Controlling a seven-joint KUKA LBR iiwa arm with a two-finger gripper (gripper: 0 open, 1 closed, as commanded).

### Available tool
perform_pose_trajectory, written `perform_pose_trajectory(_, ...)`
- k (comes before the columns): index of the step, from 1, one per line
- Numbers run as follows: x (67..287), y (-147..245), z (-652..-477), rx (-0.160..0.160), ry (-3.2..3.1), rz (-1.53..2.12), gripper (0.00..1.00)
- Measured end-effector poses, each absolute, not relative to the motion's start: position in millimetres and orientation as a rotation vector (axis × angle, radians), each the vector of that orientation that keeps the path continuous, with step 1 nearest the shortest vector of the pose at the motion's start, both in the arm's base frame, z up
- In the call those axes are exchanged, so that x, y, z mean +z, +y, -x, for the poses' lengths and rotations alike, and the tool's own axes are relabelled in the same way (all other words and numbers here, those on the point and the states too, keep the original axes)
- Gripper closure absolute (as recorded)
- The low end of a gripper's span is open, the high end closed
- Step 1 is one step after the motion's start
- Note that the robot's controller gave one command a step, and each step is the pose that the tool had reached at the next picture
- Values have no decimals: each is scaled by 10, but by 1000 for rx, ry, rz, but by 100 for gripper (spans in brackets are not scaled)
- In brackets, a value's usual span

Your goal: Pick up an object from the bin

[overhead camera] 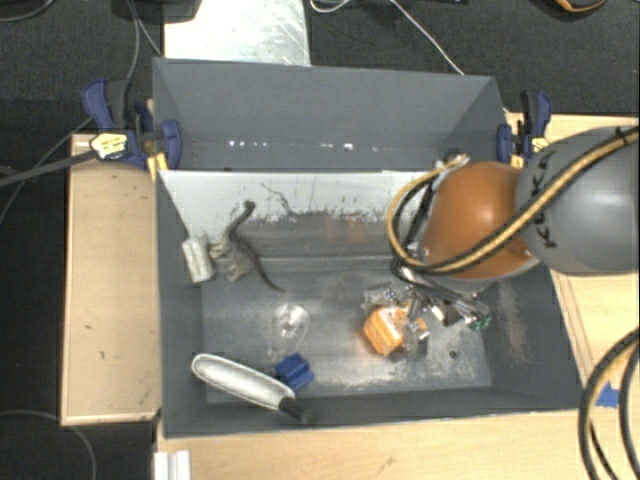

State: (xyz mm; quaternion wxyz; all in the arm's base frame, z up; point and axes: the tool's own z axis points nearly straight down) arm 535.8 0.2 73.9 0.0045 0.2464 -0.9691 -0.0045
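You have a dull grey metal bin (330, 108), its floor streaked with pale scratches and dark specks. The small lumpy orange piece (381, 334) by the dark metal gripper (420, 318) carries a whitish patch. The little square block (295, 372) is solid deep blue. The long rounded silver piece (238, 379) is pale with a black end. The clear glassy piece (290, 320) shows only white glints. The crooked toy figure (240, 253) is dark grey and the short cylinder (197, 260) light grey. The arm's round cover (480, 218) is orange-brown, ringed by yellow-and-black cables (397, 216).

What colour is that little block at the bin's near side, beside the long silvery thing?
Blue. The small block shows best in the camera view.
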Motion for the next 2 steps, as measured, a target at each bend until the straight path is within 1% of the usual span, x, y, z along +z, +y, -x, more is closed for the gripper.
perform_pose_trajectory(2,1157,4,-5358,-14,-3038,-767,100)
